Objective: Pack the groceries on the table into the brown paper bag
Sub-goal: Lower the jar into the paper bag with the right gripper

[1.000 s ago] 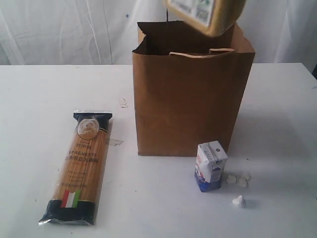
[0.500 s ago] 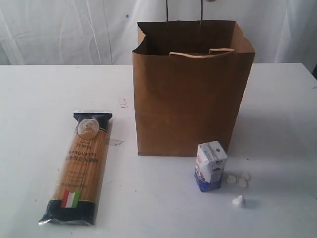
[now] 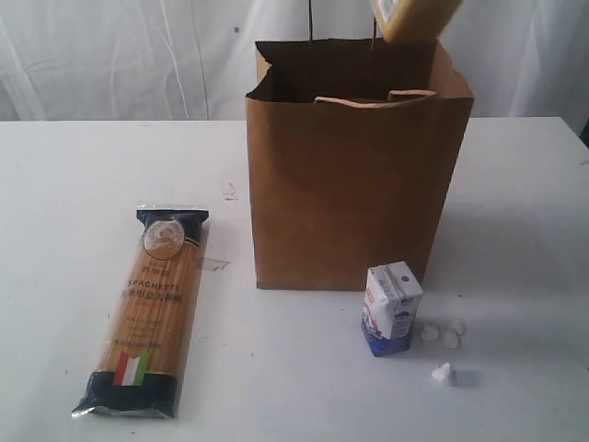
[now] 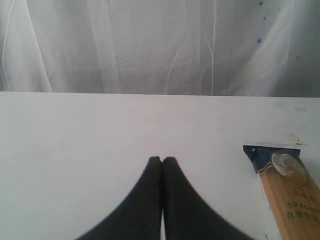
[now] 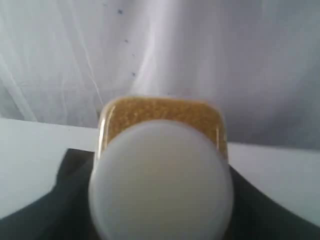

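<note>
The yellow-grain bottle (image 3: 416,18) hangs above the open mouth of the brown paper bag (image 3: 354,175), only its lower part showing at the top edge of the exterior view. In the right wrist view its white cap (image 5: 161,182) fills the space between the dark fingers of my right gripper (image 5: 160,200), which is shut on the bottle. The spaghetti packet (image 3: 152,308) lies flat on the table (image 3: 83,184) at the left. The small white-blue carton (image 3: 391,308) stands before the bag. My left gripper (image 4: 162,161) is shut and empty, above bare tabletop near the packet's end (image 4: 285,185).
Several small white scraps (image 3: 444,333) lie right of the carton. A bit of tape (image 3: 213,264) sits beside the spaghetti. A white curtain (image 3: 120,55) hangs behind the table. The jar, pouch and can are out of view.
The bottle was above the bag one second ago, rose out of view half a second ago, and now shows again at the top, over the bag's right rear.
</note>
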`<action>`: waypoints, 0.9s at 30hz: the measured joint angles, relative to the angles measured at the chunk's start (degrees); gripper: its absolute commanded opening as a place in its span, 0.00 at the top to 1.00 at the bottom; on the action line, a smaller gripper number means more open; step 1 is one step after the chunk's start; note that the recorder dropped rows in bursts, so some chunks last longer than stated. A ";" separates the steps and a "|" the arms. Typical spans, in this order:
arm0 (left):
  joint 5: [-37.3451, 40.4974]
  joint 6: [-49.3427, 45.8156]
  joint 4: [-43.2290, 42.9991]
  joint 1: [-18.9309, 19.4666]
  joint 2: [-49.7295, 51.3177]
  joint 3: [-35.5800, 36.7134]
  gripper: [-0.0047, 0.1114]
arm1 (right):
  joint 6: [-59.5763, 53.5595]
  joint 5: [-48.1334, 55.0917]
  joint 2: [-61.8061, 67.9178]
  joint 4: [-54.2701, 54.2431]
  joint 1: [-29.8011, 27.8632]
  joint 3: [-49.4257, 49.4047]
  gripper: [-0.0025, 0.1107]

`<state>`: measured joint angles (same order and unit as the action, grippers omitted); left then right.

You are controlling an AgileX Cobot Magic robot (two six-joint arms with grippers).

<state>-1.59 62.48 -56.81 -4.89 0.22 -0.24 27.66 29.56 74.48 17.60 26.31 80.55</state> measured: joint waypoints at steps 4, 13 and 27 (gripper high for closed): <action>0.00 0.00 0.00 0.00 0.00 0.00 0.96 | -7.29 0.96 1.77 -10.78 -3.44 -1.19 0.98; 0.00 0.00 0.00 0.00 0.00 0.00 0.96 | -19.91 -7.51 3.26 -26.73 -2.97 -0.74 0.98; 0.00 0.00 0.00 0.00 0.00 0.00 0.96 | -20.77 -4.82 13.38 -30.37 -3.23 -0.81 0.98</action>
<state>-1.59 62.48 -56.81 -4.89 0.22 -0.24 6.89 24.74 87.86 -12.77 23.08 79.74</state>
